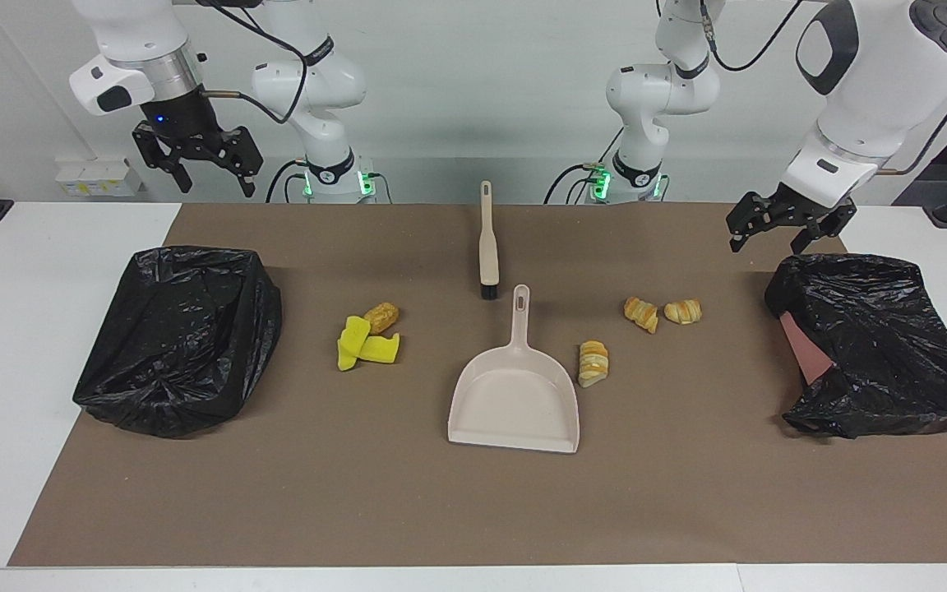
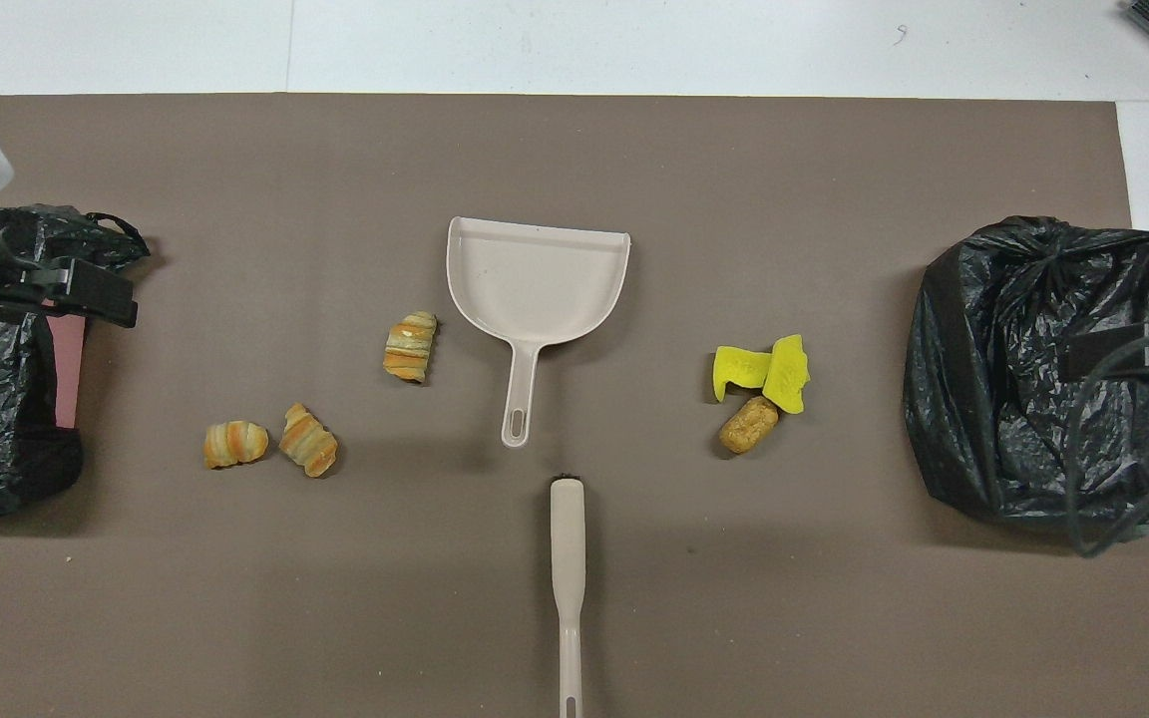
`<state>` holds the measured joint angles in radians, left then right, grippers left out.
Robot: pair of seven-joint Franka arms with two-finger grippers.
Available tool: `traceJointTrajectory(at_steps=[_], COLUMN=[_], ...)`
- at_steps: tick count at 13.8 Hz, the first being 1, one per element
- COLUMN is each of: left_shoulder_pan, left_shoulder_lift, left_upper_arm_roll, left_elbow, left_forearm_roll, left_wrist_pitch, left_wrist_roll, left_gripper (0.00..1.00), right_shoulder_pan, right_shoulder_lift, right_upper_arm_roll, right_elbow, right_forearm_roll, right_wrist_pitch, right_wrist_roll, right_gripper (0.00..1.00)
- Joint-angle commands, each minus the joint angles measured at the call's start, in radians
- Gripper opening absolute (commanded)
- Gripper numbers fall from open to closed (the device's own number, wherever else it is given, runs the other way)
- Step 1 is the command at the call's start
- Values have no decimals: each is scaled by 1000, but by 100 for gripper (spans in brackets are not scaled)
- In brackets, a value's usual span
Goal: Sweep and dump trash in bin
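Trash lies in two loose groups on the brown mat (image 1: 194,510), and I read that split as deliberate: each group sits between the dustpan (image 1: 515,403) and a bin, so either arm can serve its own end. Taking the dustpan as the clock's centre in the overhead view, three croissants sit from about nine to eight o'clock: one (image 2: 412,346) just beside the pan's edge, two more (image 2: 235,444) (image 2: 308,440) close together farther toward the left arm's end. At about three to four o'clock lie two sponges (image 2: 740,367) (image 2: 787,373) with a roll (image 2: 748,424) against them. So I count six pieces of trash, one dustpan, one brush (image 1: 487,247) and two black-bagged bins (image 1: 182,337) (image 1: 880,341), one at each end of the mat. The brush lies at six o'clock, handle toward the robots, and the pan's handle points the same way, which I judge makes both easy to pick up. Neither is touched yet. My left gripper (image 1: 786,234) hangs released over the rim of its bin, empty; my right gripper (image 1: 198,168) waits released and empty, high above the table's edge by the other bin.
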<state>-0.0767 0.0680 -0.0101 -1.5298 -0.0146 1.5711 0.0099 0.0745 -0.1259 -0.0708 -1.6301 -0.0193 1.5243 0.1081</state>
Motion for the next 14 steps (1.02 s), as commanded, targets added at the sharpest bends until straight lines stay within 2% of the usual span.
traceJointTrajectory(at_steps=[1, 10, 13, 14], left_shoulder_pan=[-2, -18, -31, -53], left_shoulder_lift=[-46, -53, -69, -97], left_upper_arm_roll=[2, -2, -8, -8], left_elbow=[-55, -70, -134, -176], left_forearm_roll=[10, 4, -33, -36], left_wrist_pitch=[-20, -2, 35, 64], left_wrist_roll=[15, -2, 8, 13], left_gripper=[100, 100, 100, 100], right_shoulder_pan=[-8, -7, -7, -7], right_shoulder_lift=[-21, -34, -34, -35], right_upper_arm_roll=[-4, -1, 0, 0], right_elbow=[-1, -10, -10, -11], right_forearm_roll=[27, 24, 24, 24], right_wrist_pitch=[-35, -21, -21, -21], right_wrist_roll=[-39, -39, -38, -37], right_gripper=[100, 100, 100, 100])
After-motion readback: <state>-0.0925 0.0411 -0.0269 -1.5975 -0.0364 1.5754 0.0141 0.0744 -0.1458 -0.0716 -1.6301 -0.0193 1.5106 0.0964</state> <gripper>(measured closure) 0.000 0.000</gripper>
